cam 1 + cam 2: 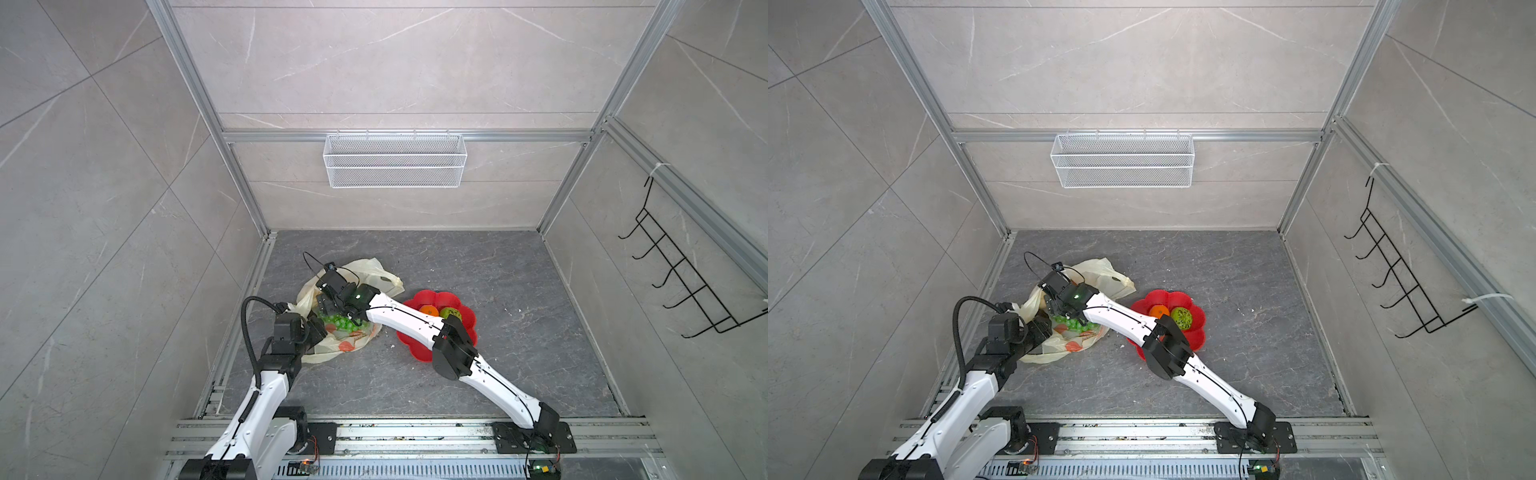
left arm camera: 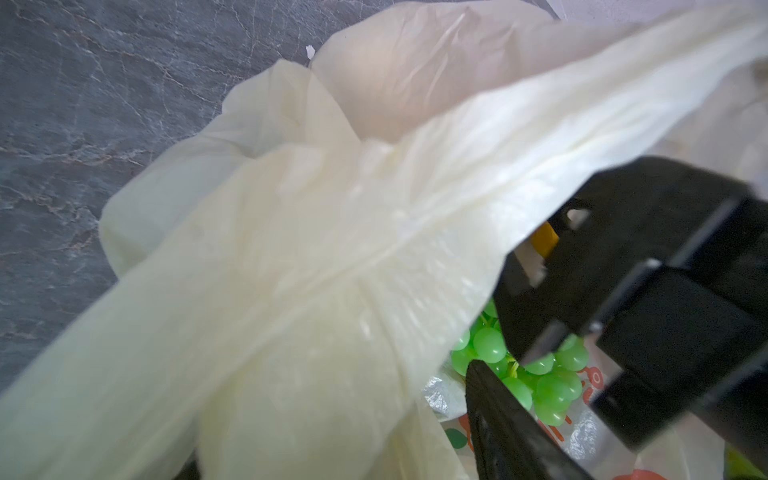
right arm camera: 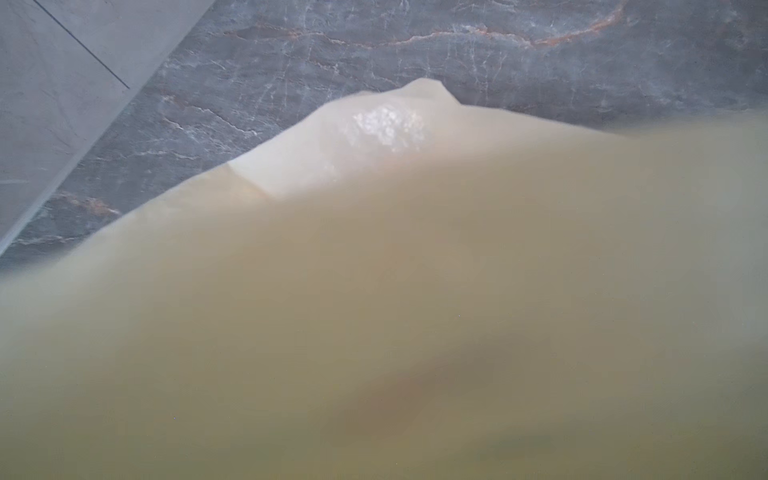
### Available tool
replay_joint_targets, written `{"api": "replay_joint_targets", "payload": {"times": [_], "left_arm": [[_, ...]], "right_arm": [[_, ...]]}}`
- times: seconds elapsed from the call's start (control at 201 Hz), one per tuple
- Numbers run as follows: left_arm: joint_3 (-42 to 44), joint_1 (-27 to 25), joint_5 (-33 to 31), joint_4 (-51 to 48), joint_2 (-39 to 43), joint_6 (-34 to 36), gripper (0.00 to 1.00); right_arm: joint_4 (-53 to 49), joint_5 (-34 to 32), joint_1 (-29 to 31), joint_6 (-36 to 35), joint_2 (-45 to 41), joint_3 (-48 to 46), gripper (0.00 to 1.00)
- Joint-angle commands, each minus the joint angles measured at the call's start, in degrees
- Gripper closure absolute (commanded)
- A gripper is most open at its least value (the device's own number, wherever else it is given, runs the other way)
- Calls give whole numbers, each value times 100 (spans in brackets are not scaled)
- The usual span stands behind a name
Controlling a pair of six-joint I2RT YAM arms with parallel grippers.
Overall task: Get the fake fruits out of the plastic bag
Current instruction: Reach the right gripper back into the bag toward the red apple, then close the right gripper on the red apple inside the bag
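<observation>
Top views both show the plastic bag [image 1: 370, 270] crumpled on the grey table [image 1: 519, 299] with its mouth open upward. It lies at 9 o'clock of a red plate [image 1: 436, 297], just beside it. Inside the bag, toward its 6 o'clock side, lie the grapes [image 1: 343, 323], a green bunch seen through the opening. Orange-red prints [image 1: 345, 345] mark the bag's wall at 6 o'clock. On the plate rest an orange [image 1: 428, 310] at about 11 o'clock and a green knobbly fruit [image 1: 452, 312] at the orange's 3 o'clock; both are out of the bag.

The left gripper [image 1: 313, 330] sits at the bag's 8 o'clock rim, pressed against the film. Whether its jaws are apart or clamped on the film I cannot tell. The right gripper [image 1: 330, 311] reaches in from 3 o'clock, its arm crossing over the plate's 9 o'clock edge. It points down into the bag's mouth right above the grapes, too dark to tell how its jaws stand.

In the left wrist view a band of bag film stretches across, and past it the grapes show with black gripper parts close over them. A small yellow piece [image 2: 545, 241] peeps out beside those parts; too little shows to name it. The right wrist view is almost filled by blurred bag film, with table beyond.
</observation>
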State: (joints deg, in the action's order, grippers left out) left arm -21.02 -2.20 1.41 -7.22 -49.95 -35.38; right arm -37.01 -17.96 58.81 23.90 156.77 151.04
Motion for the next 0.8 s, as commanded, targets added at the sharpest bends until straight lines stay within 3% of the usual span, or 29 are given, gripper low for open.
{"api": "replay_joint_targets", "payload": {"times": [0.0, 0.174, 0.338, 0.796], "left_arm": [[-34, 40, -70, 262, 59, 128, 33], [54, 37, -34, 396, 48, 23, 33], [36, 40, -27, 381, 13, 18, 33], [-17, 40, 26, 423, -109, -7, 33]], "right_arm": [[-457, -396, 0, -190, 361, 495, 15], [-392, -348, -83, -140, 507, 490, 22], [-398, -210, -132, -116, 513, 543, 36], [-736, 222, -58, 148, -437, 4, 37]]}}
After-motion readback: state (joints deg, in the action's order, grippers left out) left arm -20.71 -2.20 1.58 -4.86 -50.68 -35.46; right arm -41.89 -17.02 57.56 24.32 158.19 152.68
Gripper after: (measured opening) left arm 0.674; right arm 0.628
